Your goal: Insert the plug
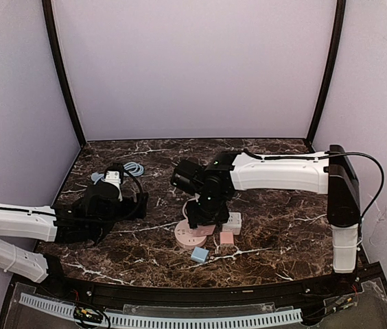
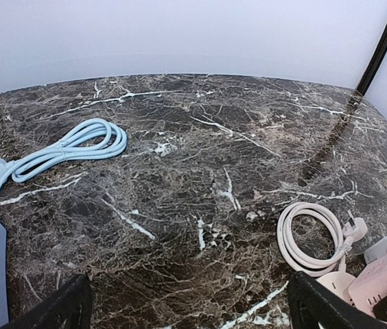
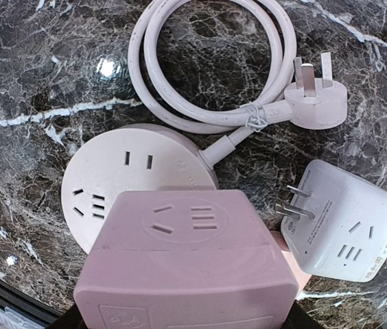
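A: What is the right pincer (image 1: 202, 218) doing?

B: Pinching the pink cube plug (image 3: 183, 267) by its sides, as far as I can judge; its fingers are mostly hidden behind the cube. The cube hangs over the near edge of the round socket (image 3: 111, 178); whether its pins touch the face, I cannot tell.

A: What might go wrong from here?

B: The pins are out of sight under the cube, so they could land off the slots and jam; or they could shove the round socket across the table (image 3: 36, 62), since nothing holds it down; a tilted cube would bind too.

A: Anything crowding it?

B: The white cube (image 3: 348, 226) lies on its side just beside, its pins (image 3: 295, 202) pointing toward the pink one; a sideways correction could knock it. The coiled cord (image 3: 207, 68) lies beyond the round socket.

A: And the left pincer (image 2: 192, 312)?

B: Spread, holding nothing; well apart on the left, near the blue cord (image 2: 77, 147); probably too far off to steady the socket.
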Motion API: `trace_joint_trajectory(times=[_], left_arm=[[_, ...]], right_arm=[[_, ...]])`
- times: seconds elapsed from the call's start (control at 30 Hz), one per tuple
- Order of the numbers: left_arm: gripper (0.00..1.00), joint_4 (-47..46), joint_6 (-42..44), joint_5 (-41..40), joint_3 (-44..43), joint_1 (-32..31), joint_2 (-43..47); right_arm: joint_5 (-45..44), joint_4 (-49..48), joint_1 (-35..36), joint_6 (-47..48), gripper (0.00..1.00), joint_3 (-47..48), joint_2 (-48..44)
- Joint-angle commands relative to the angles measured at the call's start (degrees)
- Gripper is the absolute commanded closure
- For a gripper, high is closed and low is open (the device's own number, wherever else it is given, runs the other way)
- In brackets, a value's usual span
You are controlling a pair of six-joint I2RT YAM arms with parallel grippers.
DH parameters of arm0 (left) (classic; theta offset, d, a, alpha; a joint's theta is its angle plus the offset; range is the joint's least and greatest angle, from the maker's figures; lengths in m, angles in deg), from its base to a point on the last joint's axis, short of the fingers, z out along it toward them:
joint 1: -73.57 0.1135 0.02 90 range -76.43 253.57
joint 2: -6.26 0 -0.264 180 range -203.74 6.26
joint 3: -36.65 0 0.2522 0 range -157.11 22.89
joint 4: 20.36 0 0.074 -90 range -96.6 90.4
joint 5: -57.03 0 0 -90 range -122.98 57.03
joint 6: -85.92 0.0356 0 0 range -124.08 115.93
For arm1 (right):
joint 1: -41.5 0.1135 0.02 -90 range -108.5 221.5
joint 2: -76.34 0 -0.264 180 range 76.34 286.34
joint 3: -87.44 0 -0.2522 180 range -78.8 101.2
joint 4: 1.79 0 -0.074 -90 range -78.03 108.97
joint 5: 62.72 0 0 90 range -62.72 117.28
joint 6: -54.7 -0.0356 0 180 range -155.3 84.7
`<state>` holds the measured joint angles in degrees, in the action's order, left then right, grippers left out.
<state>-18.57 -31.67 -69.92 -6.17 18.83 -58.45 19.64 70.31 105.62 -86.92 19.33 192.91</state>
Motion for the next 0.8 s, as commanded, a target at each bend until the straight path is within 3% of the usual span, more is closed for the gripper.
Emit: trace_joint_trajectory(times=[0.0, 0.77], left_arm=[[0.01, -0.16, 0.61, -0.58, 1.04, 0.3, -0.19], [0.0, -0.34, 0.64, -0.58, 1.1, 0.26, -0.5]], right_arm=[[-0.48, 2.12, 0.66, -0.93, 1.0, -0.56, -0.75], [-0.92, 2.12, 0.74, -0.58, 1.0, 0.62, -2.76]])
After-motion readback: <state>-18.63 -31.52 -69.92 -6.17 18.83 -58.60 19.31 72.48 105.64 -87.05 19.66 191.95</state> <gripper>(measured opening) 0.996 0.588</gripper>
